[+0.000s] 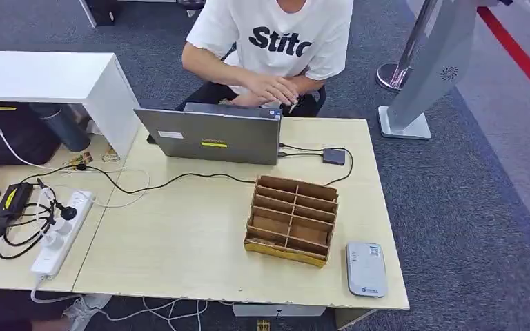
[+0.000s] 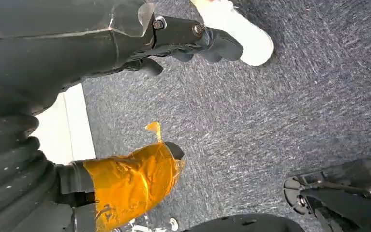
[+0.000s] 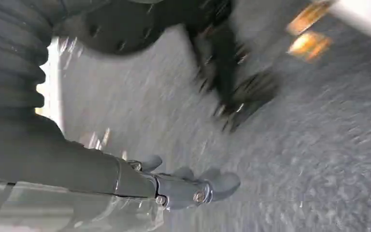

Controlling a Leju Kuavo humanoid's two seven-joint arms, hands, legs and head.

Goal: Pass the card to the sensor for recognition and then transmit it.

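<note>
The left hand (image 2: 174,34) hangs over grey carpet (image 2: 280,111), its dark fingers (image 2: 217,44) stretched out loosely apart and holding nothing; its thumb (image 2: 130,186) is wrapped in orange tape. The right hand (image 3: 174,186) also hangs above the carpet, fingers (image 3: 220,184) extended and apart with nothing in them, though that picture is blurred, so the finer pose is hard to tell.

In the head view a light wooden table (image 1: 179,241) stands ahead. On it sits a wooden rack (image 1: 292,219) of open slots, taken here as the landmark. Just right of the rack, near the table's front corner, lies a flat grey card reader (image 1: 366,269), the sensor. I cannot tell whether any card sits in the rack; no card can be made out clearly.

Behind the rack stands an open grey laptop (image 1: 210,134), its back turned this way, with a small dark adapter (image 1: 333,156) cabled beside it. A person in a white T-shirt (image 1: 276,34) sits behind the laptop, hands together in front of the body. Far left of the rack lies a white power strip (image 1: 61,234) with black cables.
</note>
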